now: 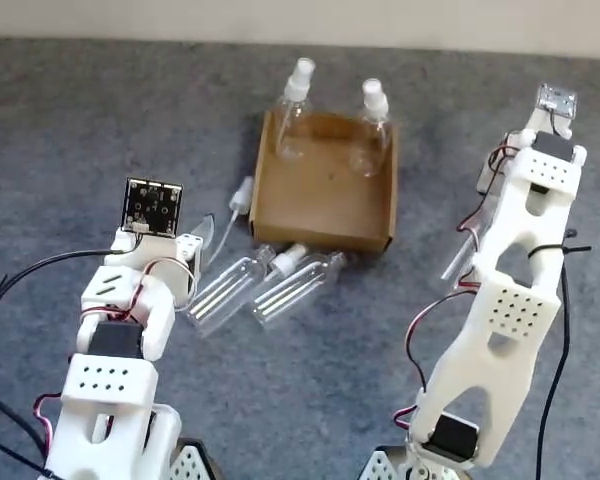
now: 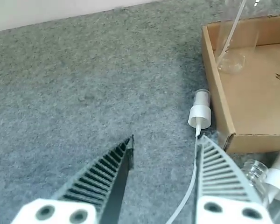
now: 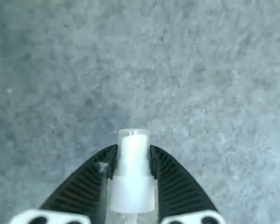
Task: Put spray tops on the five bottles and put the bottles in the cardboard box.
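Note:
The cardboard box (image 1: 325, 205) holds two upright clear bottles with white spray tops (image 1: 295, 110) (image 1: 372, 125). Two more bottles lie just in front of it: both with open necks (image 1: 225, 290), a loose white top between them. A loose spray top (image 2: 199, 109) with its long tube lies on the carpet beside the box wall (image 2: 219, 100). My left gripper (image 2: 165, 139) is open just short of this top, the tube running along one finger (image 2: 214, 168). My right gripper (image 3: 133, 149) hangs over bare carpet, shut on a capped bottle's spray top (image 3: 133, 175).
Grey carpet covers the whole table. The left arm (image 1: 120, 340) stands left of the lying bottles, the right arm (image 1: 510, 290) right of the box. The lying bottles' necks (image 2: 256, 170) sit close beside my left gripper.

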